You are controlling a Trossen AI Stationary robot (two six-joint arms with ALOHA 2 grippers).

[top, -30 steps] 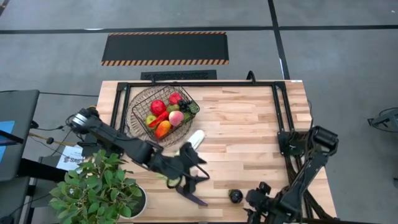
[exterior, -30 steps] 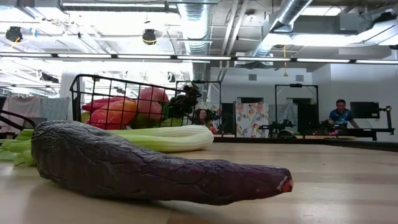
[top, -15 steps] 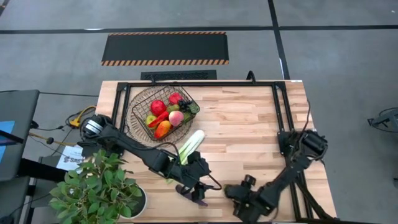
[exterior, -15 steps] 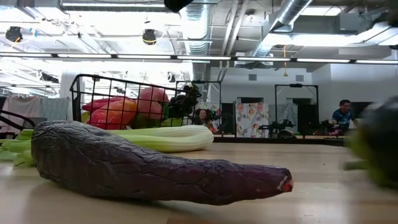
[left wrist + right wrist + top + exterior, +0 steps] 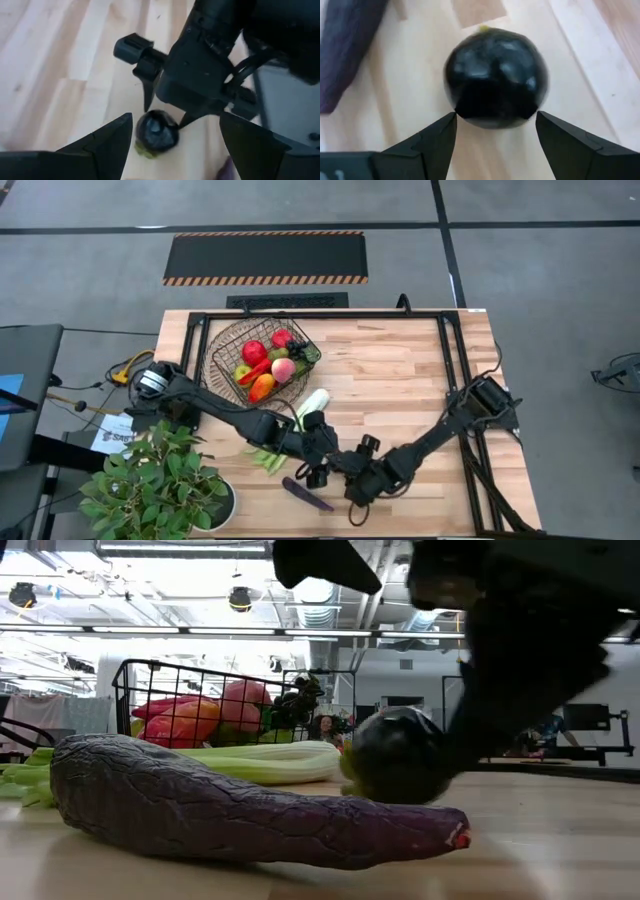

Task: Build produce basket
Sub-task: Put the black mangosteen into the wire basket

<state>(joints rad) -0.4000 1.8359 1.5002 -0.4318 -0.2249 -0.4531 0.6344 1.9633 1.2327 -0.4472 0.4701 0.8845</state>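
The right end effector (image 5: 495, 137) stands with its fingers (image 5: 425, 142) spread apart on either side of a round, glossy dark fruit (image 5: 496, 77). Its own wrist view shows the two tips flanking the lower part of the fruit, which rests on the wooden surface (image 5: 580, 55); whether the tips press it cannot be told. That view also shows a small yellow-green stub at the fruit's far edge and the end of the purple aubergine (image 5: 347, 45) lying just beside it.

The left wrist view looks past the left end effector (image 5: 172, 137), also spread apart and holding nothing, onto the same fruit (image 5: 156, 131) with the right end effector's dark body above it. There a yellow-green bit shows under the fruit.

From above, the fruit is hidden under the two end effectors, which meet near the front middle of the surface: the left end effector (image 5: 318, 470) and the right end effector (image 5: 357, 485) are near each other, with the aubergine (image 5: 306, 493) just in front of them. The long green-white stalk (image 5: 304, 413) lies between them and the basket (image 5: 262, 360), which sits well behind, toward the back left, holding red apples, a peach, an orange piece and dark grapes.

The low view shows the fruit (image 5: 392, 755) resting behind the aubergine (image 5: 250, 802), the stalk (image 5: 265, 762) beyond, and the basket (image 5: 200, 700) farther back.
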